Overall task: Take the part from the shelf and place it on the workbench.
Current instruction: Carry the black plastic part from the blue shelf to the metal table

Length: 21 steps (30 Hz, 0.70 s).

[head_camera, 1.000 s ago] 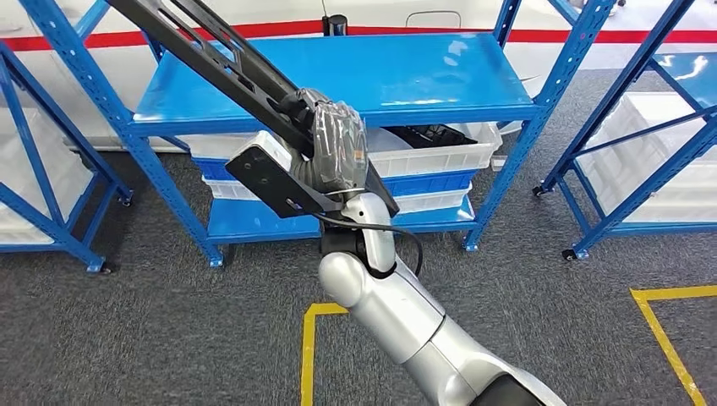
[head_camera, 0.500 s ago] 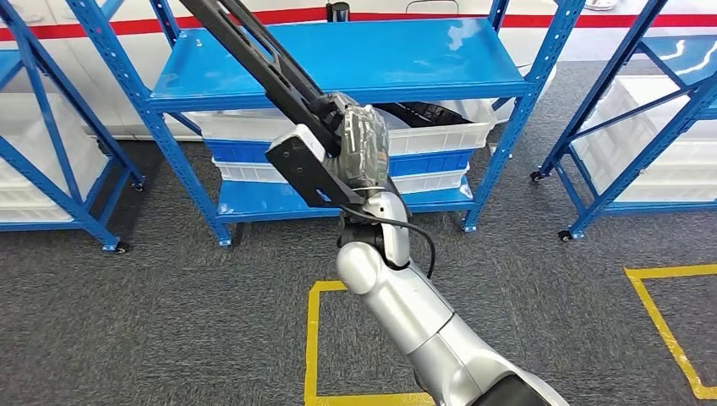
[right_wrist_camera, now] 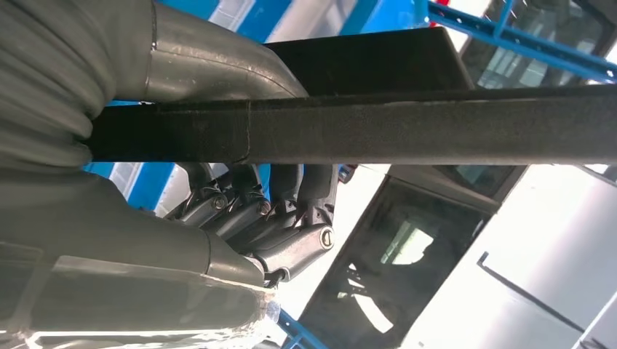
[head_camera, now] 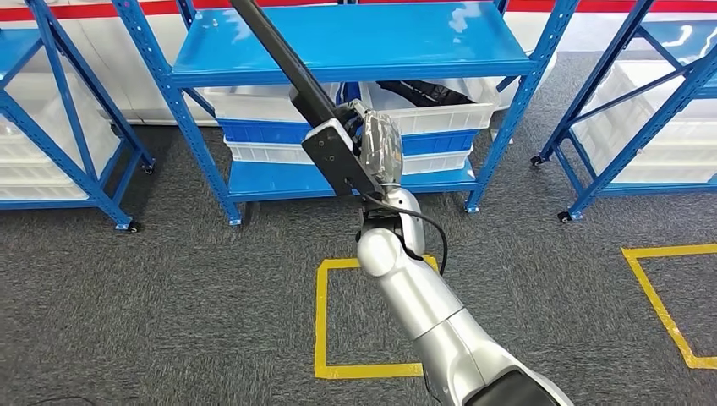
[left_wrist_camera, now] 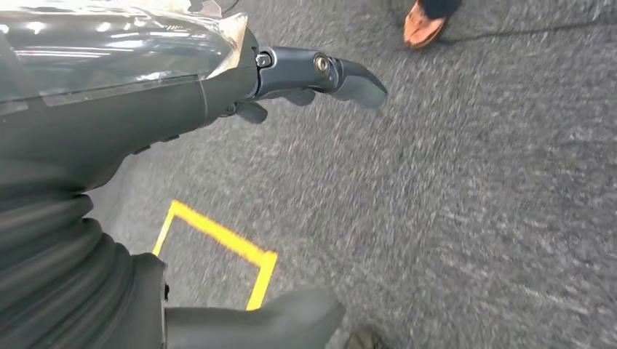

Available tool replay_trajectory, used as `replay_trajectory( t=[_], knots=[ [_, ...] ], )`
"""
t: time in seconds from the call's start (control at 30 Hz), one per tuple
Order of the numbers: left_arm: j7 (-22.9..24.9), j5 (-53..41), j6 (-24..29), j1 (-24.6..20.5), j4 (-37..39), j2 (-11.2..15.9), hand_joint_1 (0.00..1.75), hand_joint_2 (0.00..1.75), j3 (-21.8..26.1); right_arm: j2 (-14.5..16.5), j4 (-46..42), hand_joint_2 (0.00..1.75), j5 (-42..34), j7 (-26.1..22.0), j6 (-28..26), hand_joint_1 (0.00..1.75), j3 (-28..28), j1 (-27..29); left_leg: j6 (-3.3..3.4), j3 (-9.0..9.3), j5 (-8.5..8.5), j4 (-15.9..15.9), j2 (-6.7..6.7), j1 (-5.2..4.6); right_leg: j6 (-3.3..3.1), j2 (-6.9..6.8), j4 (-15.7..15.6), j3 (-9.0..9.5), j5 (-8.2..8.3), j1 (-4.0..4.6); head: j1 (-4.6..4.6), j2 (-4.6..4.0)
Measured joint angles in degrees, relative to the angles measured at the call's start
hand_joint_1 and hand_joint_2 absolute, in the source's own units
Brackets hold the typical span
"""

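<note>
Right hand (head_camera: 374, 148): centre of the head view, fingers (right_wrist_camera: 291, 190) curled around the part, thumb against its near side.
Part (head_camera: 292, 63): long black bar, wider plate at its lower end; slants from the hand to the top edge, in front of the blue shelf (head_camera: 355, 42).
Left hand (left_wrist_camera: 218, 80): above grey carpet (left_wrist_camera: 473, 203); fingers loosely extended, holding nothing.
Floor: yellow tape square (head_camera: 325, 326), lower centre.
White bins (head_camera: 440, 118): bottom tier.

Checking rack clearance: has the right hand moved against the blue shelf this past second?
Yes. The right hand, gripping the black part, has pulled back from the blue shelf, from its top deck's edge toward its bottom deck; the camera moved too.
</note>
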Motion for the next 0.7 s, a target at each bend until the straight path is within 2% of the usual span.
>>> replay_trajectory(
  t=[0.07, 0.1, 0.13, 0.17, 0.2, 0.23, 0.3, 0.33, 0.37, 0.4, 0.43, 0.47, 0.5, 0.53, 0.6, 0.63, 0.67, 0.7],
  knots=[
    [0.3, -0.14, -0.28, 0.09, -0.01, 0.14, 0.0, 1.75, 0.01, -0.47, -0.11, 1.75, 1.47, -1.5, 2.45, 1.75, -3.86, 0.55, 0.77, -1.52, 1.36, -0.03, 0.11, -0.06, -0.5, 0.11, 6.68, -2.32, -4.93, -0.09, 0.2, 0.0],
    [0.44, -0.34, -0.54, 0.18, -0.02, 0.22, 0.0, 1.75, 0.01, -0.81, -0.34, 1.75, 2.31, -2.05, 3.53, 1.75, -5.79, 1.07, 0.9, -2.31, 2.0, -0.01, 0.11, -0.13, -0.47, 0.13, 10.52, -3.21, -6.9, -0.09, 0.25, 0.0],
    [0.44, -0.73, -0.92, 0.33, -0.02, 0.31, 0.0, 1.75, -0.01, -1.28, -0.82, 1.75, 3.43, -2.42, 4.64, 1.75, -7.95, 1.9, 0.94, -3.18, 2.69, 0.02, 0.11, -0.21, -0.21, 0.14, 13.45, -3.46, -7.94, -0.09, 0.27, 0.0],
    [0.32, -1.18, -1.33, 0.47, -0.02, 0.4, 0.0, 1.75, -0.05, -1.73, -1.4, 1.75, 4.6, -2.61, 5.61, 1.75, -9.94, 2.8, 0.93, -3.96, 3.29, 0.04, 0.1, -0.28, 0.15, 0.15, 14.95, -3.09, -8.16, -0.07, 0.31, 0.0],
    [0.05, -1.67, -1.74, 0.6, -0.02, 0.5, 0.0, 1.75, -0.15, -2.14, -2.25, 1.75, 5.82, -2.77, 6.54, 1.75, -11.99, 3.94, 0.86, -4.75, 3.9, 0.06, 0.08, -0.34, 0.58, 0.16, 13.83, -1.32, -7.42, -0.01, 0.35, 0.0],
    [-0.34, -2.22, -2.22, 0.71, -0.02, 0.62, 0.0, 1.75, -0.29, -2.53, -3.31, 1.75, 7.03, -2.95, 7.4, 1.75, -14.13, 5.17, 0.73, -5.49, 4.5, 0.09, 0.07, -0.39, 0.85, 0.16, 10.82, 1.42, -6.43, 0.04, 0.37, 0.0],
    [-1.44, -3.24, -3.13, 0.82, -0.02, 0.84, 0.0, 1.75, -0.69, -3.07, -5.98, 1.75, 8.98, -3.39, 8.65, 1.75, -17.95, 7.7, 0.25, -6.64, 5.64, 0.09, 0.15, -0.48, 0.49, 0.17, 1.92, 7.66, -6.01, 0.37, 0.29, 0.0],
    [-2.06, -3.67, -3.57, 0.85, -0.02, 0.97, 0.0, 1.75, -0.87, -3.31, -7.42, 1.75, 9.74, -3.54, 9.02, 1.75, -19.58, 8.97, -0.06, -6.9, 6.21, -0.05, 0.23, -0.49, 0.11, 0.2, -1.09, 9.55, -6.21, 0.56, 0.29, 0.0],
    [-2.67, -4.05, -3.95, 0.88, -0.02, 1.1, 0.0, 1.75, -1.02, -3.58, -8.86, 1.75, 10.37, -3.64, 9.34, 1.75, -21.11, 10.23, -0.38, -7.05, 6.77, -0.27, 0.3, -0.46, -0.26, 0.24, -2.81, 10.4, -6.5, 0.76, 0.33, 0.0],
    [-3.2, -4.38, -4.32, 0.93, -0.02, 1.24, 0.0, 1.75, -1.13, -3.86, -10.19, 1.75, 10.85, -3.69, 9.57, 1.75, -22.49, 11.46, -0.7, -7.1, 7.37, -0.57, 0.32, -0.42, -0.51, 0.27, -3.18, 10.39, -6.17, 0.92, 0.34, 0.0],
    [-3.63, -4.69, -4.58, 1.03, -0.02, 1.41, 0.0, 1.75, -1.25, -4.17, -11.39, 1.75, 11.21, -3.71, 9.79, 1.75, -23.76, 12.61, -0.98, -7.26, 7.62, -0.76, 0.27, -0.37, -0.85, 0.24, -3.3, 10.12, -5.6, 0.58, 0.46, 0.0],
    [-3.97, -5.01, -4.78, 1.15, -0.02, 1.54, 0.0, 1.75, -1.38, -4.44, -12.5, 1.75, 11.46, -3.72, 10.05, 1.75, -24.87, 13.63, -1.25, -7.59, 6.93, -0.44, 0.22, -0.38, -1.34, 0.19, -3.45, 9.73, -5.06, 0.31, 0.46, 0.0],
    [-4.21, -5.33, -4.93, 1.28, -0.02, 1.66, 0.0, 1.75, -1.52, -4.68, -13.54, 1.75, 11.67, -3.72, 10.27, 1.75, -25.84, 14.58, -1.52, -8.09, 5.17, 0.85, 0.2, -0.37, -1.9, 0.12, -3.56, 9.28, -4.43, 0.04, 0.3, 0.0],
    [-4.36, -5.7, -5.01, 1.38, -0.02, 1.8, 0.0, 1.75, -1.68, -4.9, -14.48, 1.75, 11.83, -3.72, 10.47, 1.75, -26.68, 15.4, -1.78, -8.81, 2.4, 3.4, 0.23, -0.32, -2.37, 0.06, -3.65, 8.78, -3.83, -0.2, 0.19, 0.0],
    [-4.47, -6.3, -5.08, 1.47, -0.02, 2.02, 0.0, 1.75, -2.13, -5.33, -15.87, 1.75, 11.98, -3.72, 10.72, 1.75, -28.02, 16.63, -2.28, -10.23, -3.34, 10.99, 0.33, -0.24, -2.85, 0.0, -3.59, 7.53, -2.8, -0.02, -0.09, 0.0],
    [-4.5, -6.51, -5.08, 1.47, -0.02, 2.13, 0.0, 1.75, -2.34, -5.56, -16.35, 1.75, 12.01, -3.72, 10.79, 1.75, -28.57, 17.13, -2.45, -10.51, -4.69, 14.37, 0.35, -0.21, -2.87, -0.03, -3.51, 6.9, -2.31, 0.04, -0.09, 0.0],
    [-4.51, -6.64, -5.08, 1.47, -0.02, 2.19, 0.0, 1.75, -2.5, -5.78, -16.75, 1.75, 12.04, -3.72, 10.83, 1.75, -29.04, 17.57, -2.53, -10.07, -4.65, 16.23, 0.36, -0.2, -2.83, -0.06, -3.37, 6.23, -1.83, 0.09, -0.1, 0.0],
    [-4.51, -6.74, -5.08, 1.47, -0.02, 2.24, 0.0, 1.75, -2.59, -5.97, -17.1, 1.75, 12.06, -3.72, 10.86, 1.75, -29.41, 17.94, -2.49, -8.69, -3.52, 16.13, 0.37, -0.2, -2.75, -0.06, -3.16, 5.51, -1.4, 0.11, -0.1, 0.0]
  ],
)
